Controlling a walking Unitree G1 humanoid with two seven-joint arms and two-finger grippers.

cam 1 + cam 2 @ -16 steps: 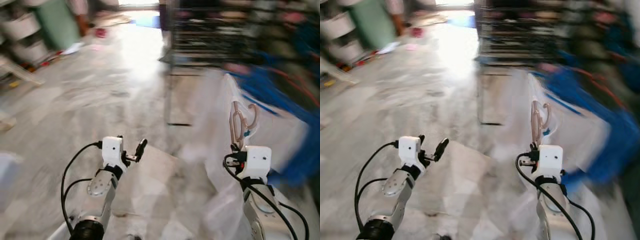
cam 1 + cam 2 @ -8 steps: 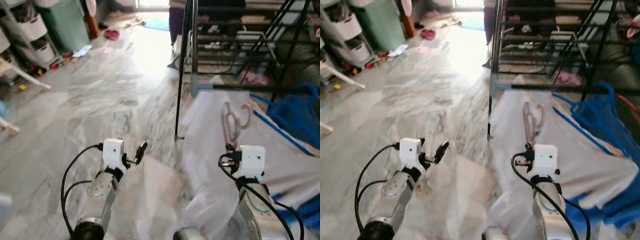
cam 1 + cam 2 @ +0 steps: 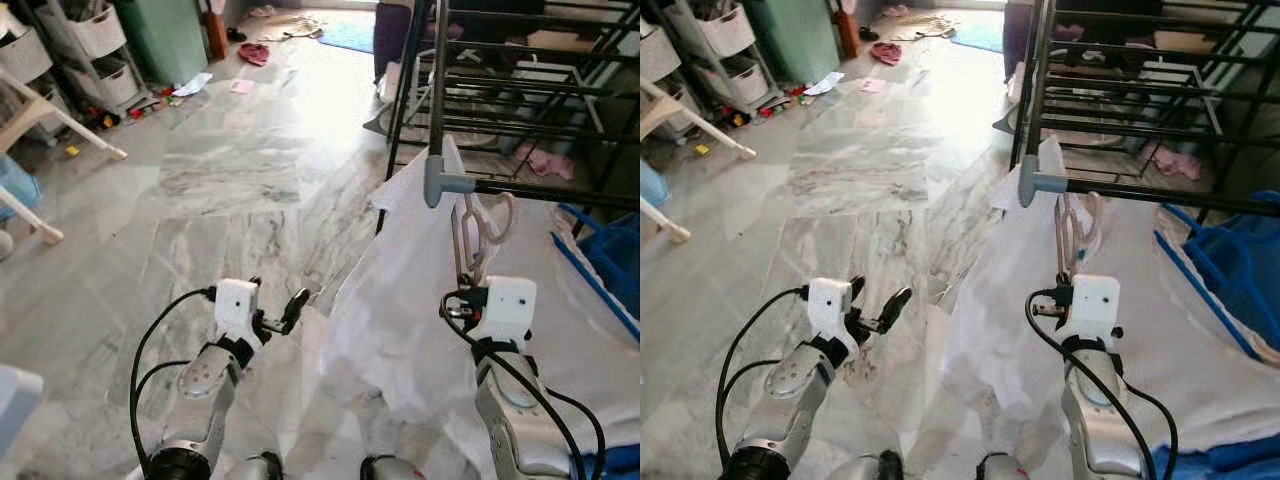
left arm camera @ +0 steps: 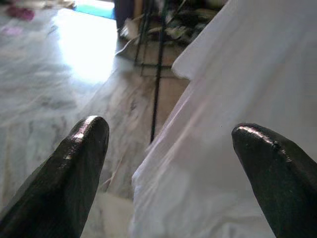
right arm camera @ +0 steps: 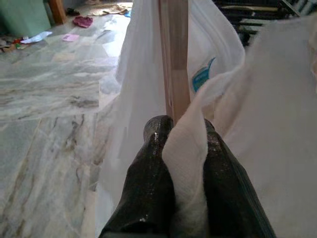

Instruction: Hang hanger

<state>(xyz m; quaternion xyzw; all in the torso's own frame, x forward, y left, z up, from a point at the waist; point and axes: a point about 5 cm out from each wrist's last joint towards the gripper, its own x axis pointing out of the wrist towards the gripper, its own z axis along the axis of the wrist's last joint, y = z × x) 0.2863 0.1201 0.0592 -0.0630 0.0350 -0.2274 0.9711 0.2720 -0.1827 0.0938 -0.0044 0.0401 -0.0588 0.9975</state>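
A pale wooden hanger (image 3: 474, 236) with a curved hook stands upright, carrying a white garment (image 3: 398, 322) that drapes down to the floor. My right gripper (image 5: 181, 130) is shut on the hanger's wooden bar, with a fold of the white cloth pinched in as well. The hook sits just below and beside the grey corner joint (image 3: 437, 181) of a black drying rack (image 3: 520, 188); I cannot tell if it touches the rail. My left gripper (image 3: 279, 302) is open, held low over the marble floor left of the garment, with nothing between its fingers (image 4: 81, 163).
The rack's black rails and legs (image 3: 1038, 70) run away to the right and back. A blue basket (image 3: 1228, 262) lies under it on the right. Shelves with white baskets (image 3: 90, 40), a green cabinet (image 3: 165, 35) and a white furniture leg (image 3: 62, 122) stand at the left.
The camera has moved forward and the blur has gone; the drying rack is nearer. The hanger's hook now stands right by the rack's grey corner. Both grippers have moved.
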